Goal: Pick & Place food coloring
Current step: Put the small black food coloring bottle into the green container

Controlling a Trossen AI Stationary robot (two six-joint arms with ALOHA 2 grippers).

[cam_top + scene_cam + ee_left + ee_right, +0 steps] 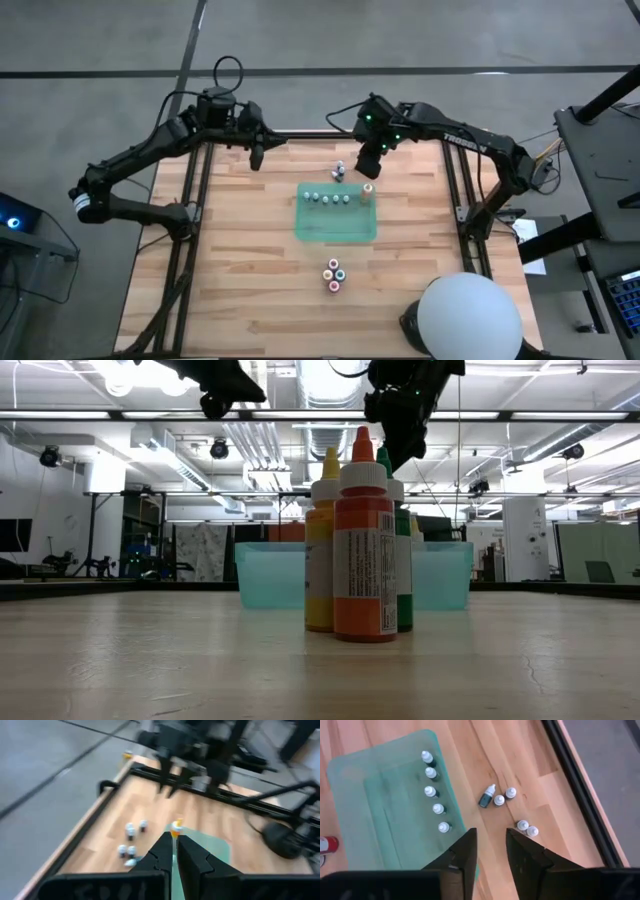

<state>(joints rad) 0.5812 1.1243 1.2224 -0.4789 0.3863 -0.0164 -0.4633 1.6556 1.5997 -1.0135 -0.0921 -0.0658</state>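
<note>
Left gripper is hanging over the table's far-left edge, fingers pressed together and carrying nothing. Moving across, a green tray is sitting mid-table, holding five small white-capped bottles in a row, with an orange dropper bottle at the row's right end. Four colour-topped bottles are clustering nearer the front. Right gripper is hovering above that far end, fingers parted, empty, with loose little bottles lying below on bare wood.

A pale wooden plank table fills the frame's middle, with a translucent green rectangular tray at its centre. A white round dome sits lower right.
</note>
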